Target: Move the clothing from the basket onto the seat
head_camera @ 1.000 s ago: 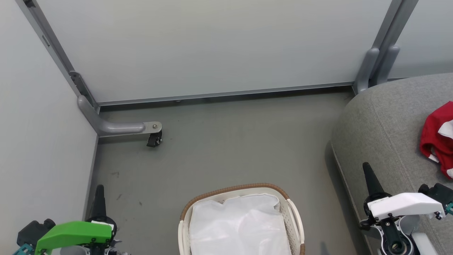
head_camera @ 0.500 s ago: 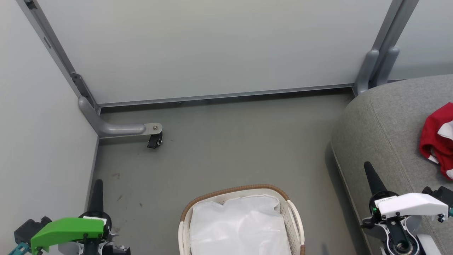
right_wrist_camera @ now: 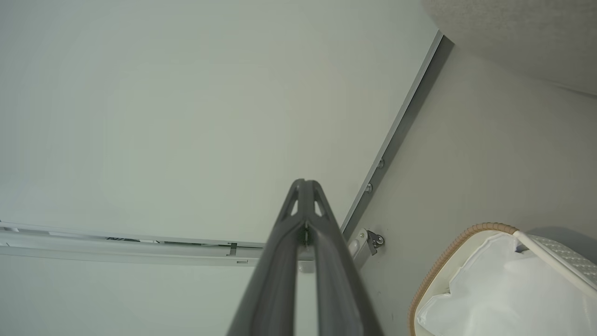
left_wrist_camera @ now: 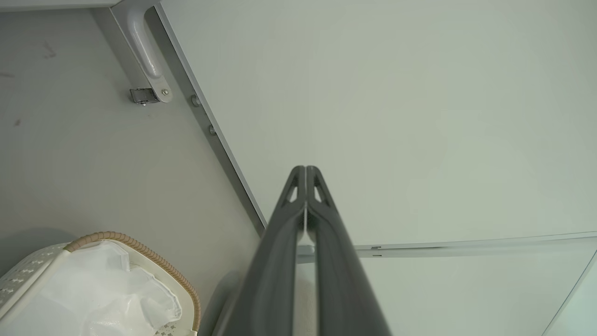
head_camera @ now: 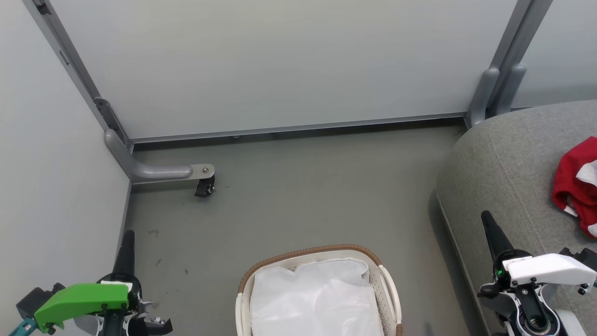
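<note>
Presently on seat [head_camera: 503,158]: red clothing [head_camera: 571,186] with white trim, crumpled, at the far right edge.
Basket [head_camera: 303,252]: on grey floor [head_camera: 289,196], near centre, left of seat, apart from it; white liner [head_camera: 317,298] inside.
Left gripper [head_camera: 128,235]: near left, beside wall panel [head_camera: 46,186], fingers pressed together.
Right gripper [head_camera: 487,217]: near right, over seat's edge, fingers pressed together.

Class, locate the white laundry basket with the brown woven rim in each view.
Head view: oval white plastic laundry basket with brown woven rim, bottom centre.
Left wrist view: basket, bottom-left corner.
Right wrist view: basket, bottom-right corner.
Shared landmark: the small castor wheel.
</note>
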Available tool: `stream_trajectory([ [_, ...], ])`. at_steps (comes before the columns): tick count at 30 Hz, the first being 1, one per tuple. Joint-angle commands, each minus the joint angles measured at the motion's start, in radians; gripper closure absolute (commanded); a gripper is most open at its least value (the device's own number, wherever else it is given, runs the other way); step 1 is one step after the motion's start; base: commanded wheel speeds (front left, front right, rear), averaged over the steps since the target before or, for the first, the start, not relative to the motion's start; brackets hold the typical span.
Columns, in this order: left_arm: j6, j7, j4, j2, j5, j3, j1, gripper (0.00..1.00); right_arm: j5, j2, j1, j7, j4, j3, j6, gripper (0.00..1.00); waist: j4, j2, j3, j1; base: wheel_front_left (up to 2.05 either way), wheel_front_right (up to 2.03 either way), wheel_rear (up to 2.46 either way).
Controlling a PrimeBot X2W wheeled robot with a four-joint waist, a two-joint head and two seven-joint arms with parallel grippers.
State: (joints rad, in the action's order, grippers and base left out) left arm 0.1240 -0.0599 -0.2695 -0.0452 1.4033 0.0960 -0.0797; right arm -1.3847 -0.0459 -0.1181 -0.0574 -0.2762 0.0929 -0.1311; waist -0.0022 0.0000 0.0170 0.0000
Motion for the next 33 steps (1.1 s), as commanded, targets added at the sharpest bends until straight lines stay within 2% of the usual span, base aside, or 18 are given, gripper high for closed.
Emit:
stream_trajectory([
  [1,0.005,-0.004,0.007,-0.007,0.024,0.005,-0.02,1.0,-0.024,-0.006,0.006,-0.008,0.011,0.006,0.0,1.0,0.0,0.0,-0.001,0.0,0.0,0.0,0.0],
  [27,0.009,-0.055,0.025,-0.008,0.2,0.019,-0.036,1.0,-0.216,-0.007,0.014,-0.058,0.033,0.022,0.0,1.0,0.002,0.0,-0.013,0.0,0.0,0.0,0.0],
  [33,0.01,-0.058,0.025,-0.008,0.211,0.02,-0.034,1.0,-0.229,-0.007,0.015,-0.06,0.035,0.023,0.001,1.0,0.002,0.0,-0.014,0.0,0.0,0.0,0.0],
])
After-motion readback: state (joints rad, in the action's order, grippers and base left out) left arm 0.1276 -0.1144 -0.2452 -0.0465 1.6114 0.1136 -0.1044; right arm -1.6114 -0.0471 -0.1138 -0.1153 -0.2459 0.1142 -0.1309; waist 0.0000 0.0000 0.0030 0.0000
